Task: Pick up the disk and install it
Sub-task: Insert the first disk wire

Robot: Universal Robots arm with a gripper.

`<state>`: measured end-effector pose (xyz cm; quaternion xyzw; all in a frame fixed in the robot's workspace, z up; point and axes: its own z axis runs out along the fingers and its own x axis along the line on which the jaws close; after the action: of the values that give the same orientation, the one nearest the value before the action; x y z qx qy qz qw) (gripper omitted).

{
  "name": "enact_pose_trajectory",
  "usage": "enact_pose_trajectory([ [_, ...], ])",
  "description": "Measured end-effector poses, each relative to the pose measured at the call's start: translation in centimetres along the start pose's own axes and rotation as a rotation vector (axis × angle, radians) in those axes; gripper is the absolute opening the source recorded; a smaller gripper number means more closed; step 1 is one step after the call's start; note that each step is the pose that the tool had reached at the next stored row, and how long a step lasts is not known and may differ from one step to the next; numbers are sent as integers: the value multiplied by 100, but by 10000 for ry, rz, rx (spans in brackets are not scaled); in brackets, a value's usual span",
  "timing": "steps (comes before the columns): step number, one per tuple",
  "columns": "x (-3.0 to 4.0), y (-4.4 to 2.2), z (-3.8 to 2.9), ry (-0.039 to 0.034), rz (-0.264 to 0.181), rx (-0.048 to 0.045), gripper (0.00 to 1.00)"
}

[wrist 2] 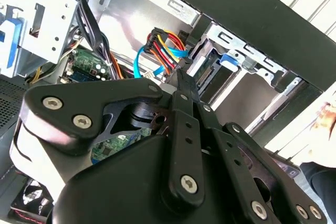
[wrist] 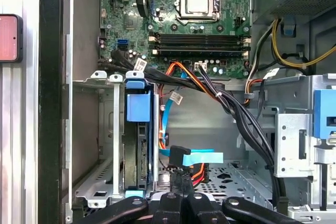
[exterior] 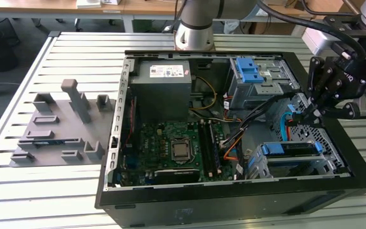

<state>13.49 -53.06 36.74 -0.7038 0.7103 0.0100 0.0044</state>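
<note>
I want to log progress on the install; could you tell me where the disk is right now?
The disk stands on edge in the drive bay at the computer case's near corner, on the exterior view's right, below the gripper and beside the motherboard.

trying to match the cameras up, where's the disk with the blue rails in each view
Exterior view: the disk sits in the drive bay at the case's corner on the exterior view's right, below the gripper.
First wrist view: the disk stands on edge in the metal bay, beside the blue data cable.
Second wrist view: the disk lies in the bay past the gripper's tips.
Shared landmark: the blue data cable.
</note>
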Motion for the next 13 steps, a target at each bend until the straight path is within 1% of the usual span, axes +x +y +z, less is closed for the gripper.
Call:
enact_pose_trajectory([
  [3,-12,0,0,66,0,1,11],
  [10,-12,0,0,71,0,0,11],
  [11,-12,0,0,72,0,0,11],
  [12,-15,0,1,72,1,1,17],
  [13,-20,0,0,75,1,1,17],
])
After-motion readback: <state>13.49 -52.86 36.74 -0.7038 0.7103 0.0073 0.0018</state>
